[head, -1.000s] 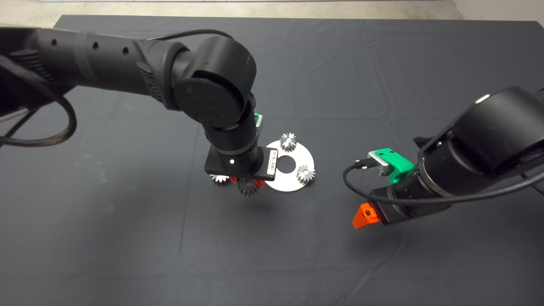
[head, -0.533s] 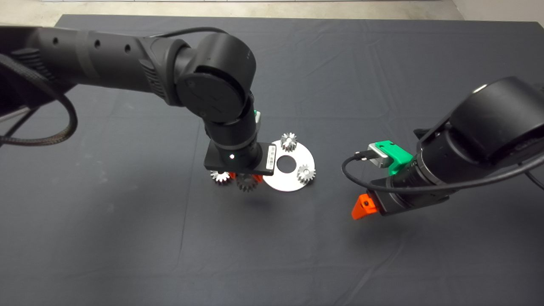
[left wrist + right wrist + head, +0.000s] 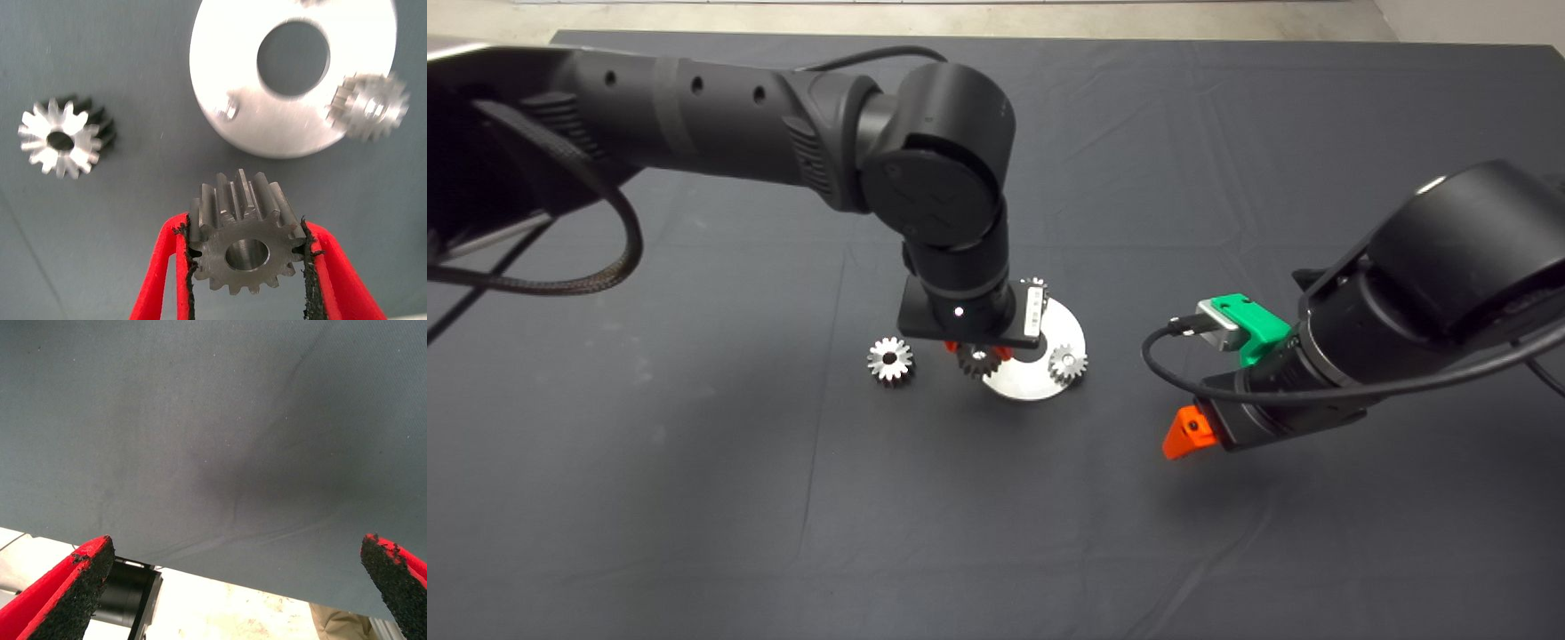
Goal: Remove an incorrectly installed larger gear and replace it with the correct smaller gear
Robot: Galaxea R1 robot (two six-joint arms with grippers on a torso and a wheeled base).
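Head view, from the mat's left edge across to its right: the left arm reaches in over the middle of the dark mat [image 3: 694,498]. The larger gear [image 3: 890,361] lies flat on the cloth, already off the round metal plate [image 3: 1069,331] and just beside the plate's left rim. Next comes the left gripper [image 3: 978,354], hanging over that rim with its red fingers clamped on the smaller gear [image 3: 976,359]. Further right on the plate, a mounted gear [image 3: 1067,363] sits near the right rim and another gear [image 3: 1035,284] peeks out at the far rim, mostly hidden by the wrist. The right gripper [image 3: 1183,442] hovers over the mat well apart from the plate, taking no part.

The left wrist view shows the grip clearly: the black pads [image 3: 188,267] press opposite sides of the smaller gear [image 3: 244,248], its bore open and facing the camera, axis roughly upright. Ahead of it on the plate [image 3: 267,130] stands a bare short peg [image 3: 231,109], near the rim on the larger gear's [image 3: 61,137] side, with the mounted gear [image 3: 371,105] across the central hole.

The coming move seems to turn on that peg: it lies a little forward of the held gear, so the bore must line up directly above it before descending. The left arm alone is placed for this.

In the right wrist view, the right gripper's [image 3: 237,587] fingers stand wide apart with mat, and past its edge pale floor and a black object, between them.
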